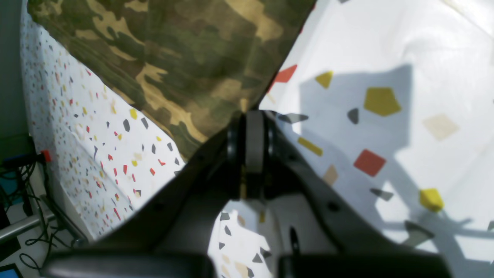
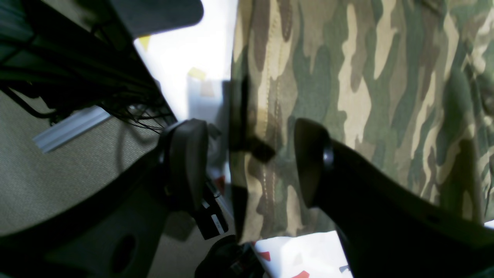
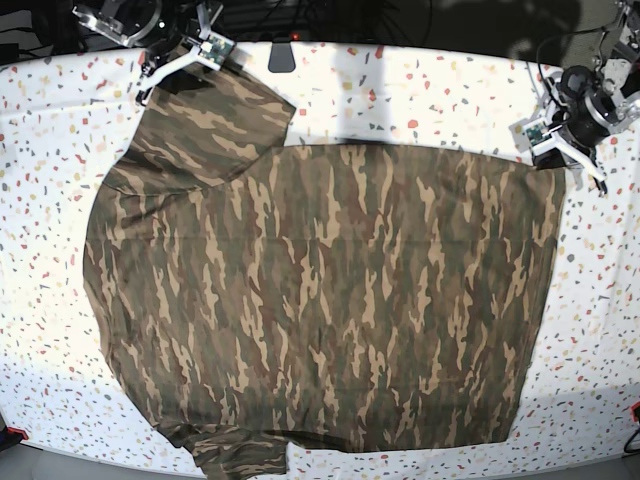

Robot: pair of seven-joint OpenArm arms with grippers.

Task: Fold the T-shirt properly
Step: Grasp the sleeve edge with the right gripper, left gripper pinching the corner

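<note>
Left gripper (image 1: 252, 127): jaws pressed together, pinching a corner of the T-shirt (image 1: 185, 58); camouflage cloth fans up and away from the pinch point in the left wrist view. In the base view, same gripper (image 3: 556, 157) at the far right corner of the garment, at the hem end.

Right gripper (image 2: 251, 162): fingers (image 2: 189, 162) spread wide, one on each side of a stitched edge of the T-shirt (image 2: 366, 88); no squeeze visible on the cloth. In the base view, this gripper (image 3: 170, 68) over the far left sleeve, near the table's back edge.

T-shirt (image 3: 320, 300) spread flat across most of the tabletop, one sleeve far left, a second at the near edge, straight hem toward the right. Mostly smooth, faint creases across the middle.

Underneath, white table cover (image 3: 450, 95) flecked with red, yellow and grey chips. Dark cables (image 1: 23, 200) off the table's side in the left wrist view.
</note>
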